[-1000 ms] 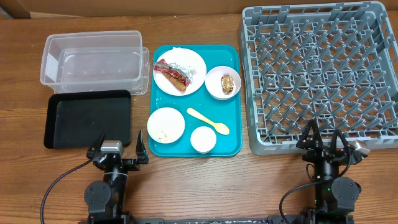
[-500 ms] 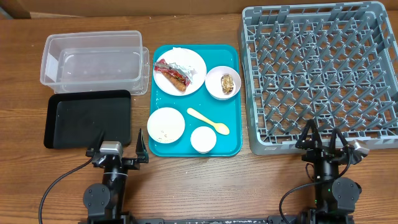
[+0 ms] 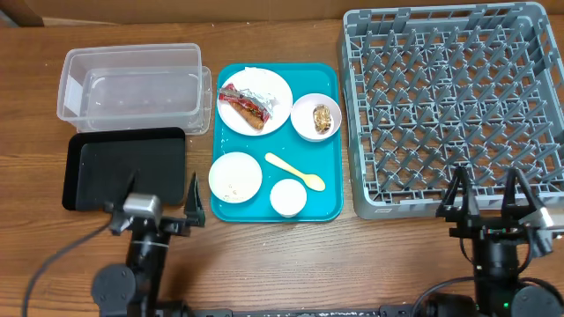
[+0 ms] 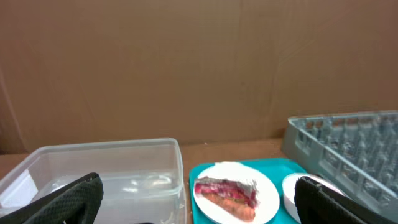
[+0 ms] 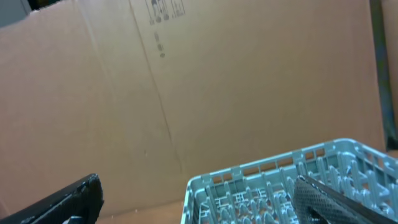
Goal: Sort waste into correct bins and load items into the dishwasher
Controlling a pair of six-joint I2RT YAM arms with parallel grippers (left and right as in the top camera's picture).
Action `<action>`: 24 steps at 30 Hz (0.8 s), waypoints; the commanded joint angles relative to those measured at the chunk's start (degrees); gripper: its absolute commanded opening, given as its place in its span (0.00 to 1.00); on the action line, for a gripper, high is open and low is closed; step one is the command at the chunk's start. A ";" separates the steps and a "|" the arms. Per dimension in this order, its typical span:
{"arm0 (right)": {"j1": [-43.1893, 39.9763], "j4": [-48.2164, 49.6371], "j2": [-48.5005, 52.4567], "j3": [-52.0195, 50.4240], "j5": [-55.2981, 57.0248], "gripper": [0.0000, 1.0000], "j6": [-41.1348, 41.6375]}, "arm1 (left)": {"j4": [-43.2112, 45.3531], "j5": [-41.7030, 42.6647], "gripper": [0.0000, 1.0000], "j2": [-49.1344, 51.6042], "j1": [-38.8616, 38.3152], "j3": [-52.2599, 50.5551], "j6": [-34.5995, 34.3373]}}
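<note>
A white plate (image 3: pixel 275 88) on a teal tray (image 3: pixel 332 158) holds a red-and-silver foil wrapper (image 3: pixel 251 97) and a brown sausage (image 3: pixel 243 114); plate and wrapper also show in the left wrist view (image 4: pixel 227 186). A white bowl (image 3: pixel 316 117) holds a brown food lump (image 3: pixel 322 117). Another bowl (image 3: pixel 235 177) has rice grains. A small cup (image 3: pixel 288 197) and a yellow spoon (image 3: pixel 295 172) lie nearby. The clear tub (image 3: pixel 130 82) and black tray (image 3: pixel 125 167) are at left, the grey rack (image 3: pixel 454 106) at right. My left gripper (image 3: pixel 161 195) and right gripper (image 3: pixel 487 195) are open and empty, near the front edge.
A brown cardboard wall stands behind the table in both wrist views. The clear tub (image 4: pixel 99 171) and the rack (image 5: pixel 286 186) fill the lower part of the wrist views. Bare wood lies between the trays and the front edge.
Both arms have risen. The left gripper moved slightly left, the right gripper moved right. Nothing on the table has moved.
</note>
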 commanded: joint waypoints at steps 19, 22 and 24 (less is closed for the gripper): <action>0.00 -42.97 48.63 52.15 -3.26 1.00 -6.60 | -58.12 -12.59 1.00 81.24 -20.37 87.67 9.97; 0.00 -44.65 50.99 52.15 -3.26 1.00 -6.58 | -57.24 -11.17 1.00 86.71 -24.22 89.64 9.99; 0.00 -47.30 52.43 52.15 -3.26 1.00 -6.60 | -55.60 -9.44 1.00 91.17 -26.60 89.64 8.74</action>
